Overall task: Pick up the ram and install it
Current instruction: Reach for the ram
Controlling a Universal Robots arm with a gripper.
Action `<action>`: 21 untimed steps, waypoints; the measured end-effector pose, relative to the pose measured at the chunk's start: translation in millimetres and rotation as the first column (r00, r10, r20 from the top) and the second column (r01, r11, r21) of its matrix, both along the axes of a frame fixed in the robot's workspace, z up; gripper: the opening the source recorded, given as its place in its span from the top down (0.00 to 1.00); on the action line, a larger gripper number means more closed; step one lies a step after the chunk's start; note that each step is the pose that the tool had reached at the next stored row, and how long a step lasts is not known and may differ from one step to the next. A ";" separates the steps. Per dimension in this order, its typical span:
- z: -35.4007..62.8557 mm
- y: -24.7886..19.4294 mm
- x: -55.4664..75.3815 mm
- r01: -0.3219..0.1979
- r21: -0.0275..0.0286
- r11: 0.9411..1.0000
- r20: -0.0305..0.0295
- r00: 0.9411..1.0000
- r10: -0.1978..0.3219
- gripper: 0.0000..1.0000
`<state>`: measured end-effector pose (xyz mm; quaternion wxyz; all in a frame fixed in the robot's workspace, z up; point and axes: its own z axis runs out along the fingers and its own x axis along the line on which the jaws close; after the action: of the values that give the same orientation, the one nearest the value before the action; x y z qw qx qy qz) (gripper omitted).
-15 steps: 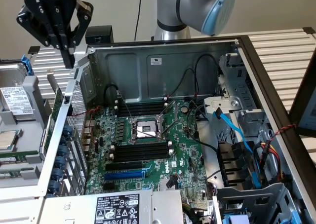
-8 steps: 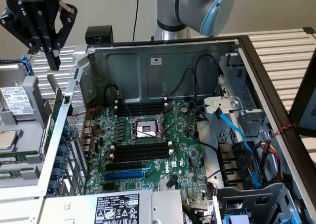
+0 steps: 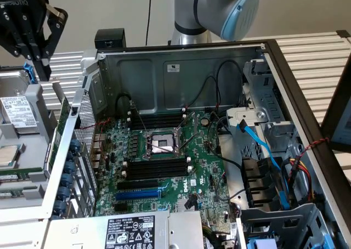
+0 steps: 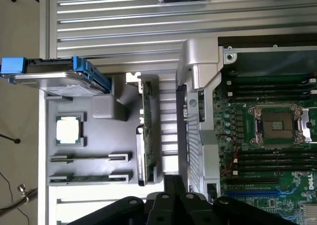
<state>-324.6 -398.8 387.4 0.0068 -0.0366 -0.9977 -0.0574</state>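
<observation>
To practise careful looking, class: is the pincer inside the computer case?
No: the pincer sits outside the computer case, above the grey tray at the exterior view's left.

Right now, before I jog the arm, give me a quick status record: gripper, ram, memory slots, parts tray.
gripper: shut, nothing seen in it, above the parts tray, outside the case
ram: on edge in a holder on the tray, beside the processor, not picked up
parts tray: also holds a hard drive and a processor
memory slots: black, either side of the CPU socket, look empty
install: not done
</observation>
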 end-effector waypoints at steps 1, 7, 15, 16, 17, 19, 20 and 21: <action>-0.3 0.0 -1.8 0.000 0.000 1.000 -0.001 1.000 0.000 0.90; -1.5 0.0 -13.5 0.000 0.000 1.000 -0.011 1.000 0.000 0.90; -4.6 1.0 -41.1 0.000 -0.032 0.999 -0.013 1.000 0.000 0.90; -5.1 1.4 -43.8 0.000 -0.039 0.999 -0.012 1.000 0.000 0.90; -5.6 1.9 -45.9 0.000 -0.045 0.999 -0.010 1.000 -0.001 0.90; -6.3 2.9 -49.8 0.001 -0.054 0.999 0.000 1.000 -0.001 0.90; -6.6 3.2 -51.8 0.001 -0.055 0.998 0.010 1.000 -0.001 0.90; -7.1 3.5 -54.2 0.002 -0.056 0.998 0.019 1.000 -0.001 0.90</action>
<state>-378.7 -395.3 380.3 -0.0037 -0.0368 -0.9989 -0.0298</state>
